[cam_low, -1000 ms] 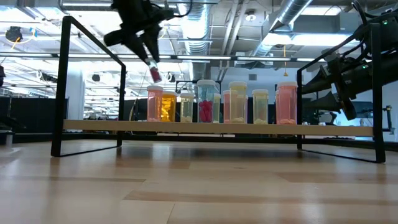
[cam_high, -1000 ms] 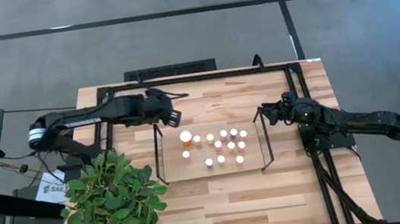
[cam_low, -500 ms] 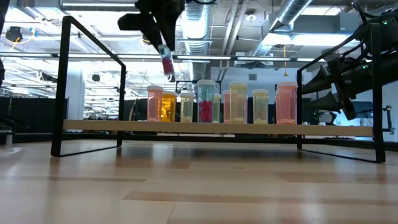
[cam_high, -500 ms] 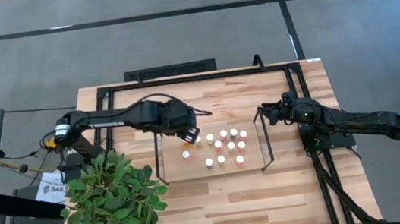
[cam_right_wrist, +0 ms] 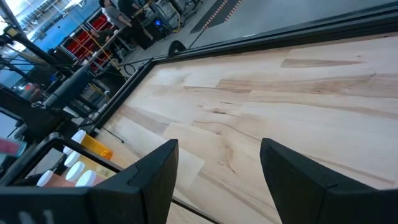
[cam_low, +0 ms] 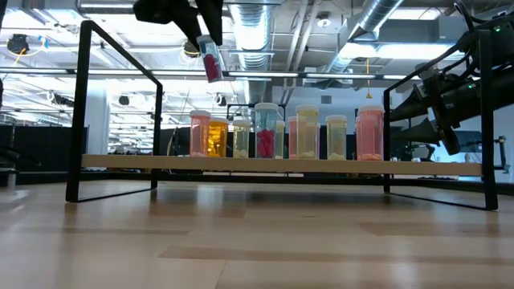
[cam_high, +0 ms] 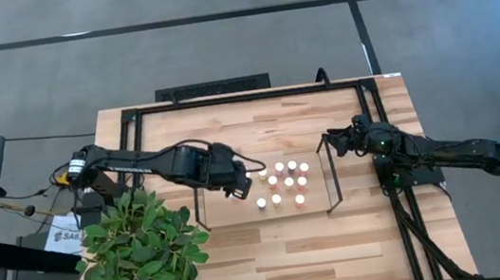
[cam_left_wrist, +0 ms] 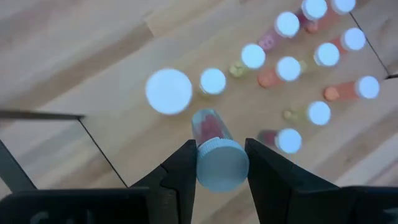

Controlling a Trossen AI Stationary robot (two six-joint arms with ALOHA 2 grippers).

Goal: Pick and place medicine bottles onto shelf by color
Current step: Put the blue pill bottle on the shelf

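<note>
The shelf (cam_high: 320,203), a light-wood board between two black wire ends, carries several small white-capped medicine bottles (cam_high: 280,183) with orange, red and pale bodies; they stand upright on the board (cam_low: 281,165). My left gripper (cam_high: 235,184) hangs over the shelf's left end, shut on a red bottle with a white cap (cam_low: 212,63). In its wrist view the standing bottles (cam_left_wrist: 289,68) lie below and beyond it. My right gripper (cam_high: 330,140) waits open beside the shelf's right end, nothing between its fingers (cam_right_wrist: 217,177). My left gripper pinches the red bottle at its white cap (cam_left_wrist: 222,163) between its two fingers (cam_left_wrist: 184,171). The fingers slant down from above. The red body (cam_left_wrist: 208,124) points away below them, tilted, lifted clear above the shelf and the standing bottles.
A leafy potted plant (cam_high: 145,249) fills the table's near left corner, close under the left arm. A larger black frame (cam_high: 374,96) runs round the table. Bare wood lies in front of the shelf (cam_high: 292,249).
My left gripper has carried the red bottle toward the table's near edge, over the shelf's left end, tipping steeper downward. It has stayed shut on the bottle, which still hangs at the same height above the standing bottles.
</note>
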